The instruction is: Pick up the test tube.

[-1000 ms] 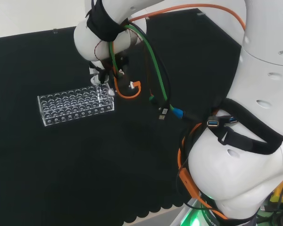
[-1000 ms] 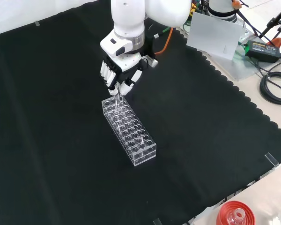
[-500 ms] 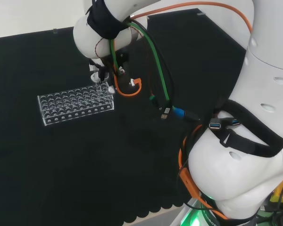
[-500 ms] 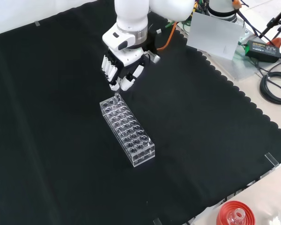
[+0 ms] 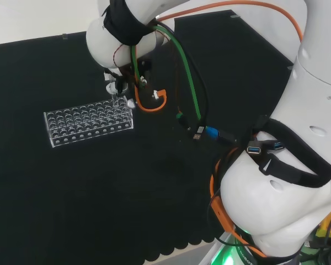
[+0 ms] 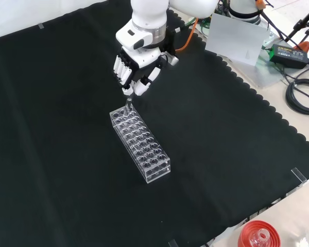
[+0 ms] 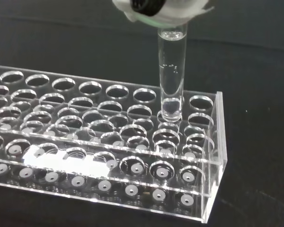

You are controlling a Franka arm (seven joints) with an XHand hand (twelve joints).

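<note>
- Over the last second the hand (image 6: 135, 72) rose from just above the rack (image 6: 141, 143) and shifted slightly toward the top of the front view; the tube (image 7: 172, 71) came up with it.
- In the earlier front views the fingers sat right over the rack's far end. At this moment a clear gap showed between them and the rack top.
- Wrist view: the tube hung upright, its rounded bottom just above the holes near the rack's end wall, apparently free of its hole, though the clear walls made that hard to confirm.
- Judgement: extraction was essentially done; a little more lift would complete the pick.
- Hand state: fingers curled, pinching the tube at its upper end.
- Tube: clear, straight-walled, round-bottomed. A faint ring partway up may have been a liquid line or only a reflection.
- Rack: clear, rows of holes, the rest seemingly empty, standing flat on the cloth (image 6: 237, 154).
</note>
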